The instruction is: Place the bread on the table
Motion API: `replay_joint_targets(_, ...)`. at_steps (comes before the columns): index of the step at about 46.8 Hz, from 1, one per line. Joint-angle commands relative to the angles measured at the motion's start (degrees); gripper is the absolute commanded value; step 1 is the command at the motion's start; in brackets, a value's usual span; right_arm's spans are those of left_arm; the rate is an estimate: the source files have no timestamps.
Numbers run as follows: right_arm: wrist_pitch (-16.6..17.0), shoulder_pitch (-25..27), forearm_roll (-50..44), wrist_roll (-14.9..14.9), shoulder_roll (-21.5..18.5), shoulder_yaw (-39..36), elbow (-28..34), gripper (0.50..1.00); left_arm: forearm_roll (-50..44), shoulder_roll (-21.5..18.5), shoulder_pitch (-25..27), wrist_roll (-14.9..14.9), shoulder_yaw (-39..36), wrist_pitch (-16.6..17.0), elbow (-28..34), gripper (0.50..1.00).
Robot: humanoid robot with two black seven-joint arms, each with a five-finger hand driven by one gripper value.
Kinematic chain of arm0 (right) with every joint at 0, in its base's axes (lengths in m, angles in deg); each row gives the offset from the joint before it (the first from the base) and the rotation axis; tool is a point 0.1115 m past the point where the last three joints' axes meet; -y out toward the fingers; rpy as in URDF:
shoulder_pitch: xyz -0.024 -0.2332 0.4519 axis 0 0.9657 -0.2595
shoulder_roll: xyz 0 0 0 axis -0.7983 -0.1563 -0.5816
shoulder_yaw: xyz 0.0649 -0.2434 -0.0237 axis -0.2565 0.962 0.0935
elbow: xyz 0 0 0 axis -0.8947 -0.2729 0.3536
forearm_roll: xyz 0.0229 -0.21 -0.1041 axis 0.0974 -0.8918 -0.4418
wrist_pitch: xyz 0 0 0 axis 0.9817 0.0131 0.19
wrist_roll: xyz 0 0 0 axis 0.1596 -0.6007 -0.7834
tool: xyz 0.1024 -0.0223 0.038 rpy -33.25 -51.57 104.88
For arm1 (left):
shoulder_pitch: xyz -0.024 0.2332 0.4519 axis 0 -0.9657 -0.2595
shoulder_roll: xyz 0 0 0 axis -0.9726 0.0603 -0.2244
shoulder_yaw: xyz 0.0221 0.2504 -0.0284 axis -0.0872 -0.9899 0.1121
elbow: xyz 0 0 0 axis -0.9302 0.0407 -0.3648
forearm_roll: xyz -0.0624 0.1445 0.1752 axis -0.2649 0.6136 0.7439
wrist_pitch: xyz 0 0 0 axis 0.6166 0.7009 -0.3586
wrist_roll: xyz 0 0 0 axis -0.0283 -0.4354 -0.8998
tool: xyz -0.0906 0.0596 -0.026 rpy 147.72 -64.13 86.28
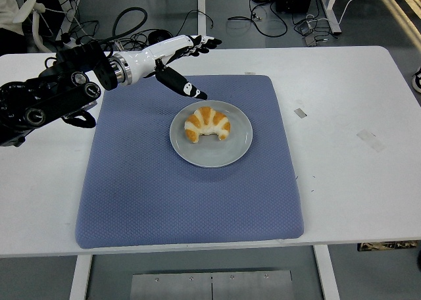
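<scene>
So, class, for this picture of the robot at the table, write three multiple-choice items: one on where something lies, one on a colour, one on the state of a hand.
1. Where does the croissant lie?
A. on the bare table
B. on the plate
C. in the left hand

2. What colour is the mat under the plate?
A. blue
B. red
C. green

3. How is the left hand now?
A. closed around the croissant
B. fingers spread, holding nothing
C. resting flat on the plate

Key:
1 B, the croissant sits on the grey plate in the middle of the mat.
2 A, the mat shows blue against the white table.
3 B, the hand reaches in from the left with its fingers extended, the thumb pointing towards the plate's far-left rim, and nothing in its grasp.
</scene>
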Motion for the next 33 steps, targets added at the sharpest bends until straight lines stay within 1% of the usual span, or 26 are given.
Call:
replay_joint_targets(1,-0.01,0.00,0.00,-0.01,0.00,0.00,0.00,1.000,-0.66,1.35,1.85,-0.19,-3.43,-0.26,-0.03,0.981)
replay_joint_targets(5,-0.01,0.00,0.00,-0.01,0.00,0.00,0.00,1.000,-0.92,1.79,2.91,-0.28,-5.81,-0.52,-0.03,0.981)
replay_joint_targets(12,-0.01,0.00,0.00,-0.01,0.00,0.00,0.00,1.000,-1.01,2.85,2.91,-0.54,-6.43,-3.59,-0.46,0.981)
replay_joint_targets(16,-0.01,0.00,0.09,-0.01,0.00,0.00,0.00,1.000,-1.01,2.94,3.00,-0.80,-7.57,-3.69,-0.73,0.981)
replay_joint_targets(25,-0.01,0.00,0.00,-0.01,0.00,0.00,0.00,1.000,-1.10,2.76,4.58,-0.89,-13.02,-3.60,-1.61,0.980)
replay_joint_targets(33,-0.01,0.00,0.00,-0.01,0.00,0.00,0.00,1.000,-0.92,2.23,5.02,-0.89,-14.87,-3.60,-1.96,0.980)
